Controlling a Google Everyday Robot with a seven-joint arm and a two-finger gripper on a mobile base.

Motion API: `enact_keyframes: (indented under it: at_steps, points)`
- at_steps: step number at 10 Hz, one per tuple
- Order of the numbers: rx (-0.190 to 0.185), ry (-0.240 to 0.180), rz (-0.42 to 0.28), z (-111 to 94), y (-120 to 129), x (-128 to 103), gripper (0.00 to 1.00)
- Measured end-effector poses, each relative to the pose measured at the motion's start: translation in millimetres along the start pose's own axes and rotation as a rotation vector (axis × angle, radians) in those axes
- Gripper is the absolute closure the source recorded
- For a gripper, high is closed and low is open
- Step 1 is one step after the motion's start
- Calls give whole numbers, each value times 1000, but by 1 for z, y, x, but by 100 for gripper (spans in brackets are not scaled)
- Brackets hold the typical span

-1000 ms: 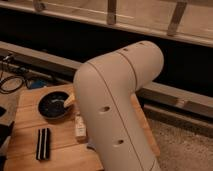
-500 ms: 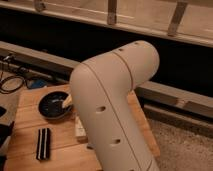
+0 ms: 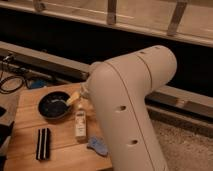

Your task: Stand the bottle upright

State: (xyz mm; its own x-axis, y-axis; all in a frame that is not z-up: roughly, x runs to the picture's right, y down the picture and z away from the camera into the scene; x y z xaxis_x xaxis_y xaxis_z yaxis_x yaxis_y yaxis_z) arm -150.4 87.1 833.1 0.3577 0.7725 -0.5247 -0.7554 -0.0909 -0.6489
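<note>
The bottle [image 3: 80, 123] is small, slim and white with a pale label. It appears to lie on the wooden table [image 3: 27, 131], just right of the black bowl, with its cap end pointing away towards the far edge. My gripper [image 3: 82, 93] is a small grey part with a yellowish fingertip showing at the edge of my big white arm [image 3: 127, 107], right above the bottle's cap end. Most of it is hidden behind the arm.
A black bowl [image 3: 53, 105] stands at the table's far side with my gripper's yellowish fingertip in front of its right rim. A black striped block [image 3: 43, 143] lies front left. A blue crumpled item [image 3: 98, 146] lies front right by the arm. Cables [image 3: 12, 82] lie left.
The arm has swung right and back, uncovering the blue item that it mostly hid half a second ago. The bottle, bowl and block have not moved.
</note>
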Motion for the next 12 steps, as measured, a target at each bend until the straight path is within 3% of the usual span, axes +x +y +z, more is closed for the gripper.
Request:
enact_keyframes:
  at_steps: [4,8,10,12]
  points:
    - [25,41,4,23,-11,3,20]
    - [49,91,51,42,-30,6,22]
    - [66,129,73,53,-36,6,40]
    - [70,134,67,53,-36,8,62]
